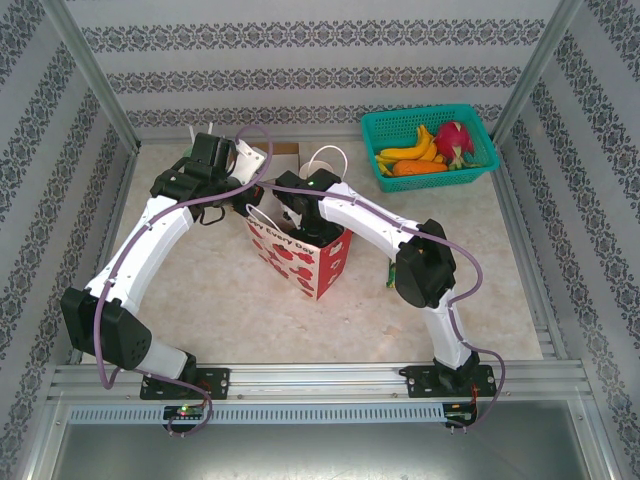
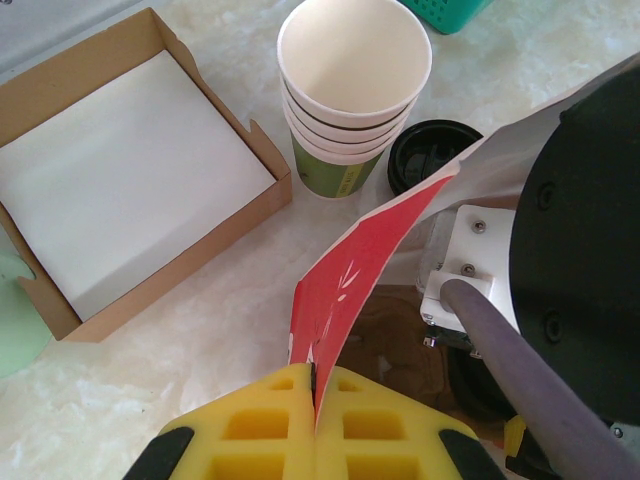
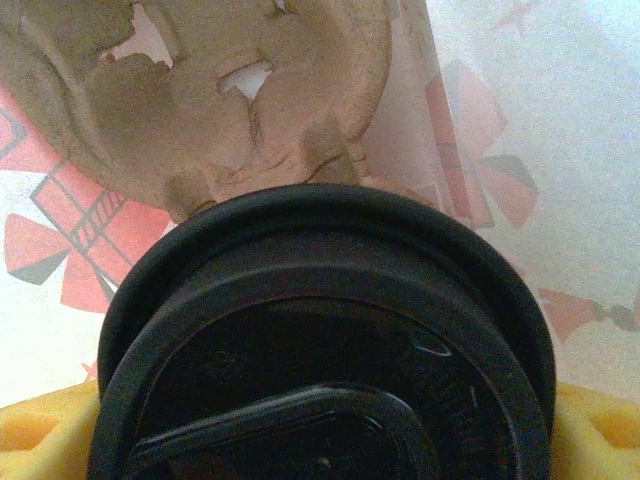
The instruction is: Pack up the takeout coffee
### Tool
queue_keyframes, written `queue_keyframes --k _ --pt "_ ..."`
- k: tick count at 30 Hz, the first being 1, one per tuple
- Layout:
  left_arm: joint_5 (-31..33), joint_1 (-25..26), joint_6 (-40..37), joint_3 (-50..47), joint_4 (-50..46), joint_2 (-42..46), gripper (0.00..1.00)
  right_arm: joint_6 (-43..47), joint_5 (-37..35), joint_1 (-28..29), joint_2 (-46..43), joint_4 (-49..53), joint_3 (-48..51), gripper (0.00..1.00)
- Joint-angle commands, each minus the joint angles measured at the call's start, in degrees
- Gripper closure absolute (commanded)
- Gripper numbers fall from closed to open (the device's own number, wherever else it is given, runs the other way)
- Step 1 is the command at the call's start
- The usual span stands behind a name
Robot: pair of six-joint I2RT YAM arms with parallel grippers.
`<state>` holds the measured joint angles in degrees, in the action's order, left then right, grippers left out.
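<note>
The left claw (image 2: 316,385) has bumpy yellow foam fingers, and it is pinched tight on the thin top edge of the red and white paper bag (image 2: 350,285). The right claw (image 3: 320,445) is down inside the bag, and its soft yellow pads (image 3: 35,435) hug both sides of the takeout coffee cup (image 3: 320,330), whose round, smooth black plastic lid faces up. Just past the lid sits a rough, lumpy brown cardboard cup tray (image 3: 220,90), close to the bag's inner wall.
</note>
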<state>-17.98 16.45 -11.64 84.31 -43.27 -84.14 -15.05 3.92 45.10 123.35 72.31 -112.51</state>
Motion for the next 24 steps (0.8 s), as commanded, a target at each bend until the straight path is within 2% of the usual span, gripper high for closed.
queue_keyframes --k 1,11,24 --pt "-0.4 0.0 -0.9 0.2 1.5 1.1 1.0 -0.7 -1.9 -0.6 9.3 2.0 6.4 0.56" --pt "-0.8 0.1 -0.8 0.3 1.4 1.0 1.0 -0.9 -1.5 -0.9 11.7 0.2 8.9 0.56" --pt "-3.3 0.1 0.4 0.7 1.9 1.4 1.0 -0.8 -1.6 -1.0 11.2 1.8 5.6 0.56"
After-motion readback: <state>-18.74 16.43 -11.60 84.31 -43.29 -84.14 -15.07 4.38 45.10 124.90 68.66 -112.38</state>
